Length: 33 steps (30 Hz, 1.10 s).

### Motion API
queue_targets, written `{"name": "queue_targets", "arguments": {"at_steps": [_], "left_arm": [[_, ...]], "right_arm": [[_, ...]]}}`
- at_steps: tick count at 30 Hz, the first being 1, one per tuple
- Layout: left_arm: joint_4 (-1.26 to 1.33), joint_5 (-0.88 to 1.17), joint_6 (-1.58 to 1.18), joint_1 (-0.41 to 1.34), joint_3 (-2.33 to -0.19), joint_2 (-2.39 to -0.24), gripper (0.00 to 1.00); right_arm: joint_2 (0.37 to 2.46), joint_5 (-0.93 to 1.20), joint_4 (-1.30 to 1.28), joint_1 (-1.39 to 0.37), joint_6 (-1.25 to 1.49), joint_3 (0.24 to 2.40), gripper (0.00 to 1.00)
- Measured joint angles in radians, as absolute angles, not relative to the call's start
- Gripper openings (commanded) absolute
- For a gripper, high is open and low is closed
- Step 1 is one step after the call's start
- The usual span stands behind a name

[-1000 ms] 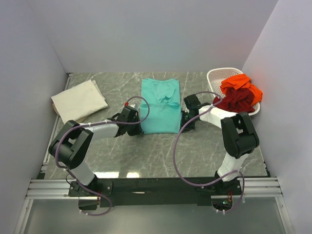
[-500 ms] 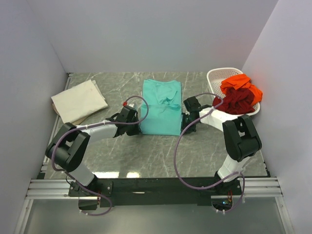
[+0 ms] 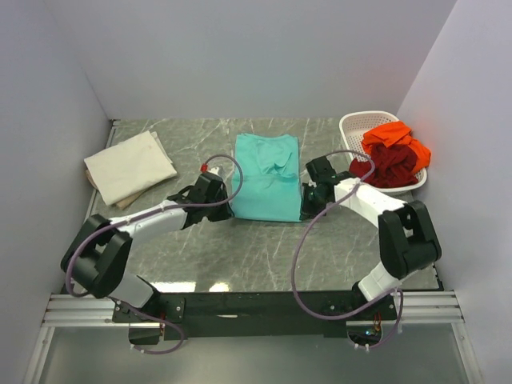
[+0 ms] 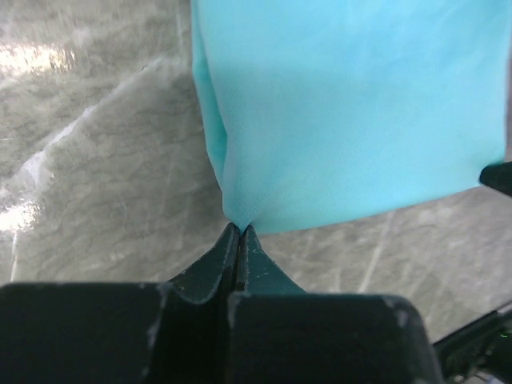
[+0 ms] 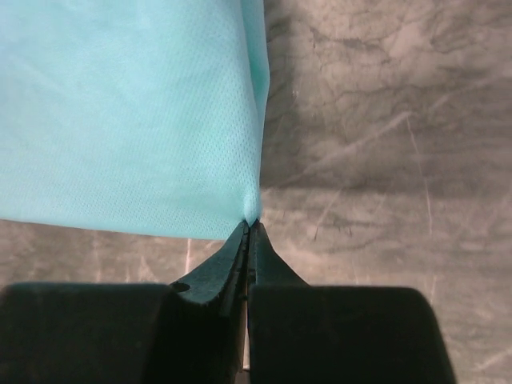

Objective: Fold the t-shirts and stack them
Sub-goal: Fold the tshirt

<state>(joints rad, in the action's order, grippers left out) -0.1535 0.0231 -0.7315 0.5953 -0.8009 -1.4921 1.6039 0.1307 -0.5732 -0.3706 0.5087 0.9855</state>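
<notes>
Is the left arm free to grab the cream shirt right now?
Probably not yet: the left gripper is shut on a corner of the teal shirt. The cream shirt itself lies uncovered.

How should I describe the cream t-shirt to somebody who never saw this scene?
On the grey marble table, look to its far left corner. The cream t-shirt lies there folded, on top of a tan-brown cloth. It is the only pale one: the teal t-shirt is in the middle, the orange t-shirt and dark red t-shirt are heaped in the white basket.
</notes>
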Motion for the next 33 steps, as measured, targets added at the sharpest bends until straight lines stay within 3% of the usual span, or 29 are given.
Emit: {"name": "queue_targets", "arguments": {"at_steps": [14,33], "left_arm": [[-0.279,0.036,-0.746,0.599,-0.826,-1.323,0.0],[-0.607,0.135,-0.859,0.696,-0.694,-0.908,0.0]], "right_arm": [[1.427,0.116,-0.704,-0.398,0.513,0.993,0.0],[1.054,0.106,-0.93,-0.702,0.775,0.854,0.0]]}}
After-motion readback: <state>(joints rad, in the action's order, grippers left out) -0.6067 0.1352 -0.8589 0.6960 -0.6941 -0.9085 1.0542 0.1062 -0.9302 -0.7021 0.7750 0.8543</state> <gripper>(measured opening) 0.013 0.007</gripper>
